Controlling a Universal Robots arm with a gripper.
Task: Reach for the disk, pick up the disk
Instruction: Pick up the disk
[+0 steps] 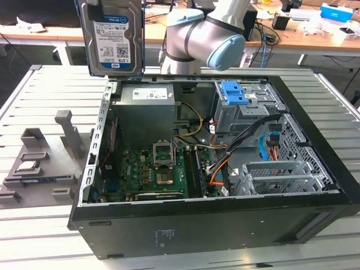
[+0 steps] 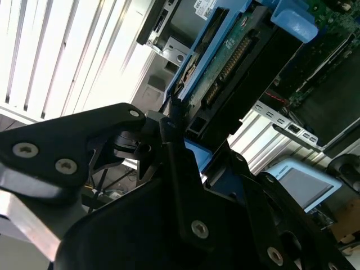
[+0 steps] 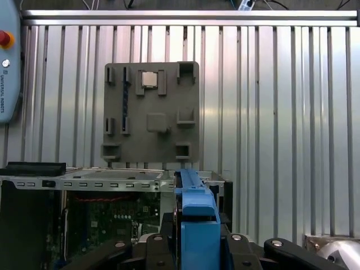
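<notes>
The claw (image 3: 197, 244) is clamped on the disk (image 1: 112, 36), squeezing its blue carrier frame. The disk hangs upright in the air, over the far corner of the open computer case (image 1: 225, 225). Beside the case, a grey slotted stand (image 3: 151, 109) lies on the slatted table (image 3: 281, 112).

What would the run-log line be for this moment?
phase: pick up | hand: shut on hard drive | hard drive: held aloft, outside open computer case

The disk (image 1: 112, 39) carries a barcode label (image 1: 116, 48) — print seemingly illegible.
</notes>
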